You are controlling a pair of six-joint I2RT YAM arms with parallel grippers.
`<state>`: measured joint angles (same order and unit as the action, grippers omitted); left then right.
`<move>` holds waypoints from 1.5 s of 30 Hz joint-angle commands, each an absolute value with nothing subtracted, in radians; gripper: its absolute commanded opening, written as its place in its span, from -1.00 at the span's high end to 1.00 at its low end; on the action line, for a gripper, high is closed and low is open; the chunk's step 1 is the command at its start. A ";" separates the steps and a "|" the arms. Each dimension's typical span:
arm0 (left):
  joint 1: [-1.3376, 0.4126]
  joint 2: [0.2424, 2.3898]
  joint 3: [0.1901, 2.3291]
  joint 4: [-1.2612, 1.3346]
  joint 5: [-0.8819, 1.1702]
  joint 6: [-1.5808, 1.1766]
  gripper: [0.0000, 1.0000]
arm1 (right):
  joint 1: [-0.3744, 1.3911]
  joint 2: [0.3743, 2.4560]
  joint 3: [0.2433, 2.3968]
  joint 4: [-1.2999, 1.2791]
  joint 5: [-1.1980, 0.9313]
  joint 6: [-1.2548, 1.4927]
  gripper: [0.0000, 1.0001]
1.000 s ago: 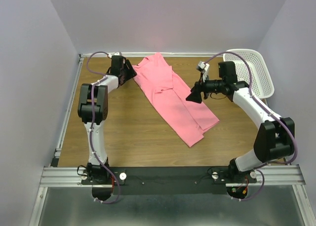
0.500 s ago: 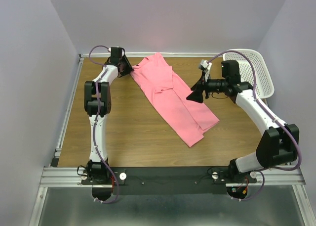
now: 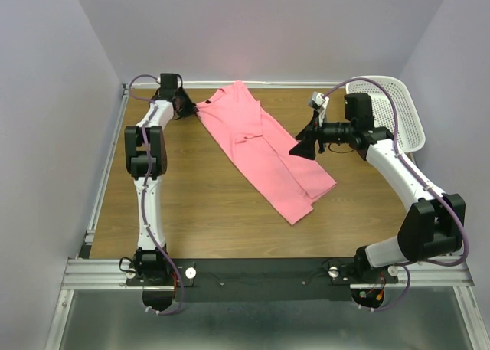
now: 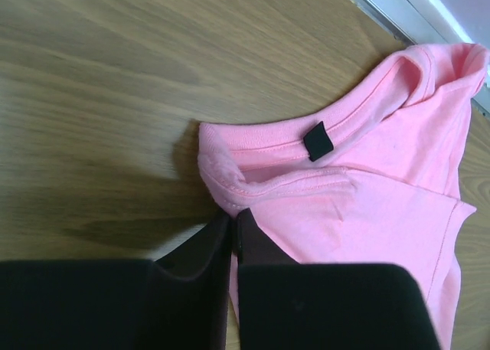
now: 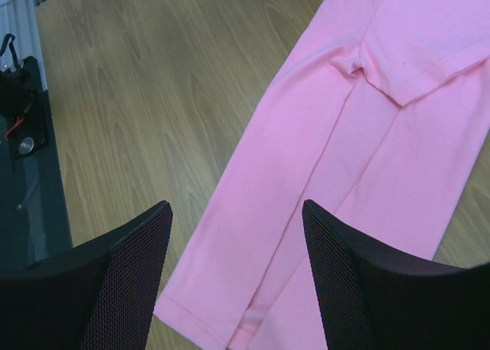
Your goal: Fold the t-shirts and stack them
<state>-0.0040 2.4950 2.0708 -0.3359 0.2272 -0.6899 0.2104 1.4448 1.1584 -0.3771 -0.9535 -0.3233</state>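
The salmon-pink t-shirt [image 3: 264, 155] lies flat on the wooden table [image 3: 191, 204], folded lengthwise into a long strip that runs slantwise from the table's far edge, a little left of its middle, toward the table's right half, its hem end stopping a little short of the near edge. The left wrist view shows the round collar at the far end with the small dark neck label [image 4: 318, 141] facing up, and the cloth beside the collar is bunched into a small ridge. The left gripper [image 3: 187, 105] sits low over the table's far left corner region, its two fingers [image 4: 199, 250] pressed together and pinching that bunched edge of the t-shirt next to the collar. The right gripper [image 3: 300, 149] hangs above the table's right half, over the strip's right edge, with its fingers [image 5: 138, 266] spread wide and nothing between them; through the gap its wrist camera sees the folded body of the shirt and a sleeve hem lying across it. A white mesh basket [image 3: 398, 112] stands at the table's far right corner, apart from the shirt, and a pale metal rail [image 4: 398, 5] borders the table's far edge just beyond the collar
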 commanded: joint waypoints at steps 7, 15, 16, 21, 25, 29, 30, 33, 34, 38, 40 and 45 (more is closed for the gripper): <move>0.118 2.493 2.140 -0.388 0.311 -0.649 0.58 | 0.219 1.463 1.154 -0.509 -0.985 -0.534 -0.52; 0.123 2.112 1.812 -0.216 0.244 -0.481 -0.18 | 0.267 1.421 1.002 -0.609 -0.807 -1.010 -0.54; 0.123 2.062 1.774 -0.183 0.218 -0.453 -0.23 | 0.267 1.408 0.985 -0.624 -0.805 -1.096 -0.57; -0.015 1.580 1.322 0.147 0.058 -0.234 -0.30 | 0.264 1.345 0.870 -0.646 -0.756 -1.406 -0.71; -0.305 1.304 1.011 0.428 0.098 0.047 -0.97 | 0.218 1.354 0.813 -0.660 -0.653 -1.641 -0.78; -0.411 1.212 0.893 0.398 0.313 0.005 -0.97 | 0.068 1.478 0.920 -0.753 -0.654 -1.819 -0.77; -0.523 1.204 0.887 0.350 0.226 0.040 -0.97 | 0.058 1.505 0.931 -0.765 -0.643 -1.844 -0.77; -0.726 1.204 0.858 0.244 0.051 0.107 -0.84 | 0.054 1.583 0.972 -0.813 -0.638 -1.934 -0.77; -0.818 1.216 0.844 0.226 -0.027 0.106 -0.76 | 0.052 1.600 0.988 -0.833 -0.659 -1.946 -0.77; -1.001 1.325 0.825 0.157 -0.155 0.077 -0.41 | 0.041 1.681 1.069 -0.848 -0.724 -1.927 -0.74; -1.050 1.423 0.868 0.088 -0.213 0.043 -0.34 | 0.022 1.703 1.100 -0.854 -0.767 -1.921 -0.72; -1.104 1.635 0.991 0.015 -0.229 0.005 -0.24 | -0.021 1.718 1.134 -0.870 -0.816 -1.908 -0.68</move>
